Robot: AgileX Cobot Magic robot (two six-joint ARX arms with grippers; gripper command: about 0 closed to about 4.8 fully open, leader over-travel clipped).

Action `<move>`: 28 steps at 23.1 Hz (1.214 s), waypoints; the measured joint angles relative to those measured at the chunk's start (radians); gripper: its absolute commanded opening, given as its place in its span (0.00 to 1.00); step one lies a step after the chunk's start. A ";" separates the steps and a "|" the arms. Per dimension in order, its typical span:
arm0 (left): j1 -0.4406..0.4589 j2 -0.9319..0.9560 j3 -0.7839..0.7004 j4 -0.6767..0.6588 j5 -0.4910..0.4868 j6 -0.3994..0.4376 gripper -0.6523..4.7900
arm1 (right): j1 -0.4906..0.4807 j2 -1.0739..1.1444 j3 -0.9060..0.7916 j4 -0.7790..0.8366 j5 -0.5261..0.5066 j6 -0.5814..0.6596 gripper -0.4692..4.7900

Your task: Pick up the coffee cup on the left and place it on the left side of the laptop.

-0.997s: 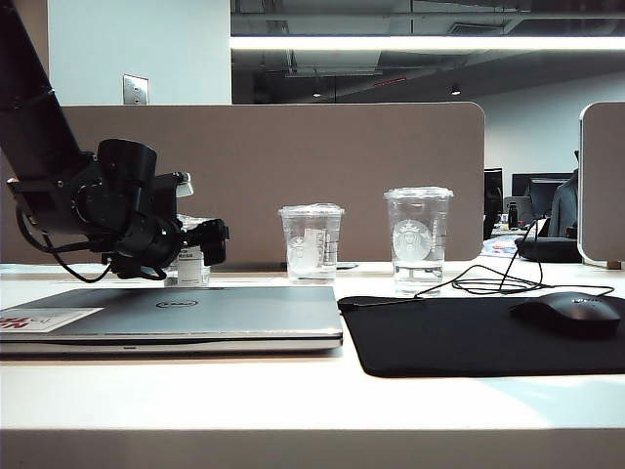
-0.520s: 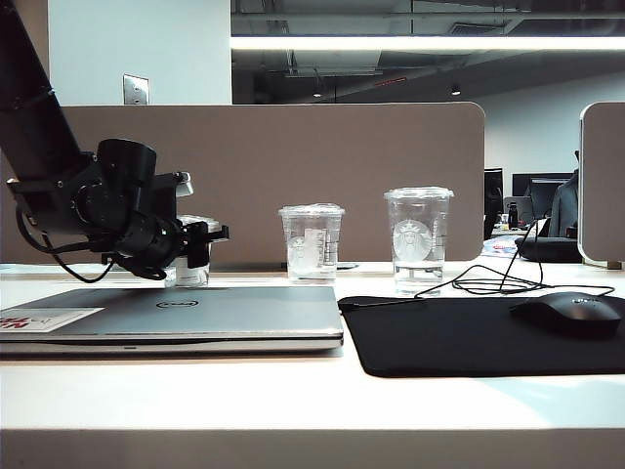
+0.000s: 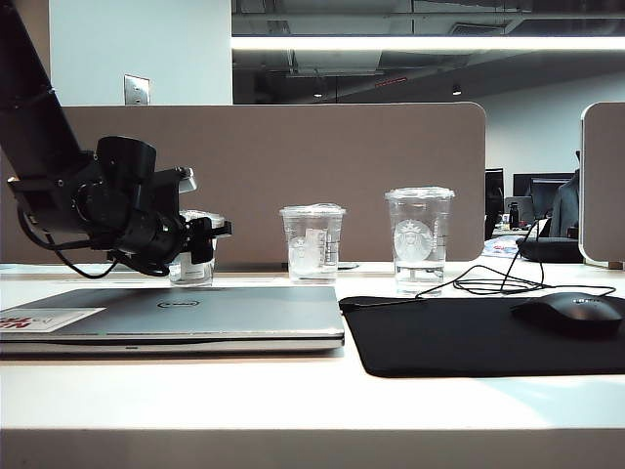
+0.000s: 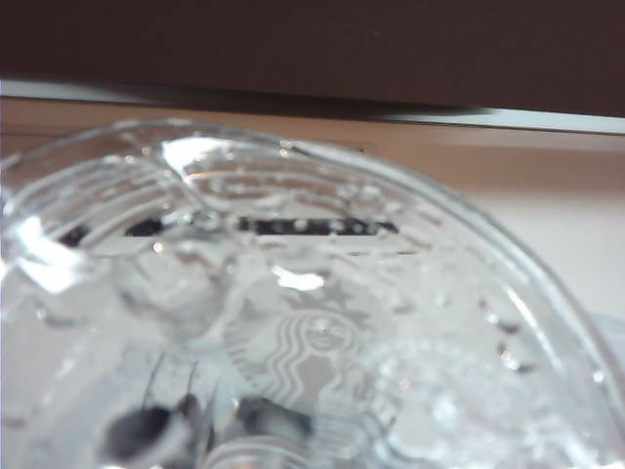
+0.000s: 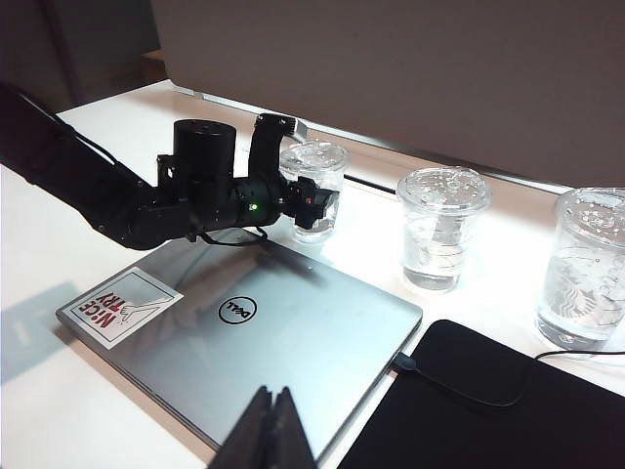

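**Cup gripped, lift and placement still to come**

At the left of the exterior view the left pincer [image 3: 200, 246] is clamped on the coffee cup [image 3: 192, 249], which stands behind the laptop [image 3: 176, 318] near that view's left edge. Its base looks to be on or barely off the counter [image 3: 293, 401]; the pictures do not settle which. The left wrist view is filled by the cup's domed lid [image 4: 293, 293], pressed close to the camera. The right pincer [image 5: 266, 430] hangs at the bottom of its own view, fingers pressed together on nothing, well apart from the cups.

So the grasp looks done. What remains is the lift, the carry round the lid and the setting down on the counter left of the laptop.

A second ago the left pincer's jaws stood wide beside the cup; they have since closed onto it, and the cup has hardly moved.
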 measured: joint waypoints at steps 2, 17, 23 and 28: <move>0.000 -0.026 0.000 -0.018 0.000 0.014 0.45 | 0.000 0.000 0.000 0.000 0.000 0.000 0.08; 0.023 -0.226 -0.002 -0.180 0.043 0.067 0.45 | 0.000 0.000 0.000 -0.033 -0.128 -0.029 0.08; 0.053 -0.345 -0.075 -0.212 0.048 0.067 0.45 | 0.000 0.000 0.000 -0.037 -0.148 -0.030 0.08; 0.115 -0.492 -0.272 -0.205 0.047 0.063 0.45 | 0.000 0.000 0.000 -0.036 -0.160 -0.030 0.08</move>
